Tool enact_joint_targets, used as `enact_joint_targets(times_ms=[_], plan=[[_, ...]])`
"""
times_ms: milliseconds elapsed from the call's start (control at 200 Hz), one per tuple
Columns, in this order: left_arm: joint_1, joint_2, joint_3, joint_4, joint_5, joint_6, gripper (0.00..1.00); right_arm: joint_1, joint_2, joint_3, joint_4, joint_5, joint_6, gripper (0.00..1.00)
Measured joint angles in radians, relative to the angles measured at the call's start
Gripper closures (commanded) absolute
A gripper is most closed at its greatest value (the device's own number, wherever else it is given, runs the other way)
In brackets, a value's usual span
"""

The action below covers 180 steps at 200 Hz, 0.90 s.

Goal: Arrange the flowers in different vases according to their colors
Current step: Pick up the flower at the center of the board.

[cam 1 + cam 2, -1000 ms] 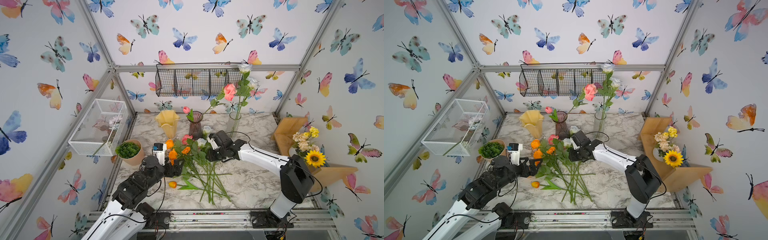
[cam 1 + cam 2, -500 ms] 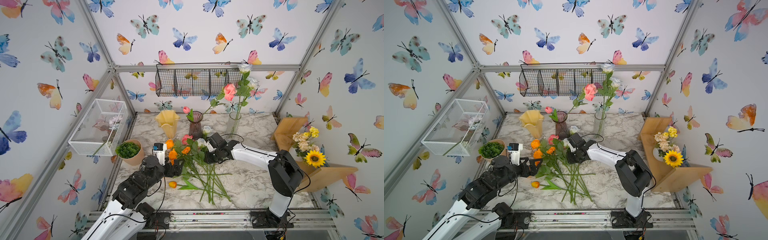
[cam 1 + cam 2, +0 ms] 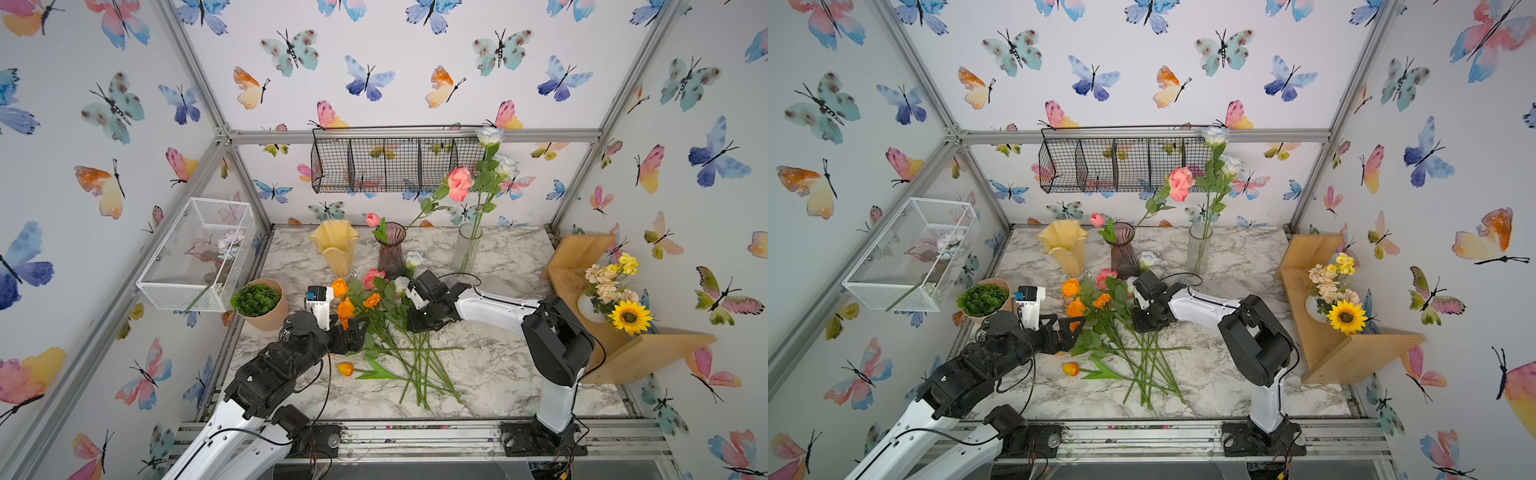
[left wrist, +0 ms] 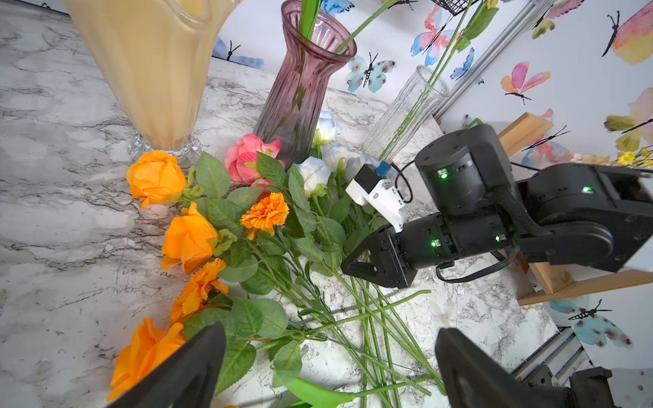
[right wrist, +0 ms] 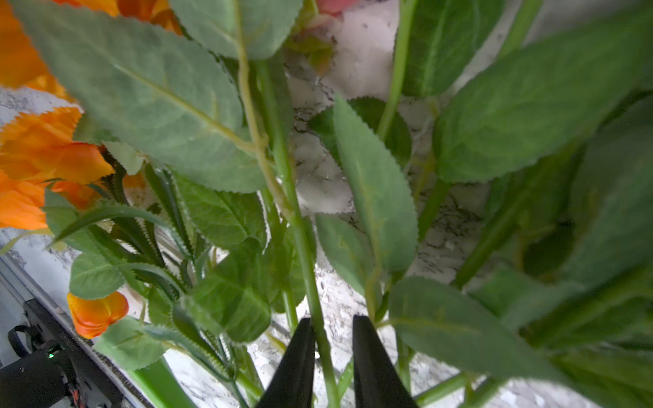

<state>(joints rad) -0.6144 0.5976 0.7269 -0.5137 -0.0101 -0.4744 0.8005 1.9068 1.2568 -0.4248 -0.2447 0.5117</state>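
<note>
Butterfly walls stand round a marble table point(image 3: 519, 374), and most of the flowers point(image 3: 388, 299) lie on it in a heap in front of the vases. A moment ago the right gripper point(image 5: 332, 323) was at the heap's edge. Now it has slid further in among the green stems, and its arm has folded closer. That looks like the start of picking one flower out.

Its jaws are narrow, with one green stem point(image 5: 304, 226) between them. Whether the stem is pinched tight cannot be told.

The left gripper point(image 4: 330, 332) has not moved. It waits beside the orange flowers point(image 3: 345, 309), jaws wide, holding nothing.

Pink flowers stand in the purple vase point(image 3: 390, 253) and white ones in the clear vase point(image 3: 467, 249). The yellow vase point(image 3: 334, 249) looks empty.
</note>
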Motion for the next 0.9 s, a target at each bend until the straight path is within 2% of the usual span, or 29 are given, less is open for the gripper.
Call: enact_joint_targets(times_ms=[70,225,330,536,901], plan=[[0.000,0.000,0.000,0.000,0.000,0.000,0.01,0.000,0.014,0.008,0.000,-0.001,-0.001,0.79],[0.000,0.000,0.000,0.000,0.000,0.000,0.01,0.006,0.022,0.039,-0.007,0.000,-0.016,0.94],[0.000,0.000,0.000,0.000,0.000,0.000,0.01,0.009,0.019,0.060,-0.010,0.003,-0.034,0.98],[0.000,0.000,0.000,0.000,0.000,0.000,0.01,0.012,-0.013,0.081,-0.037,0.032,-0.071,0.98],[0.000,0.000,0.000,0.000,0.000,0.000,0.01,0.012,-0.157,0.082,-0.072,0.071,-0.140,0.98]])
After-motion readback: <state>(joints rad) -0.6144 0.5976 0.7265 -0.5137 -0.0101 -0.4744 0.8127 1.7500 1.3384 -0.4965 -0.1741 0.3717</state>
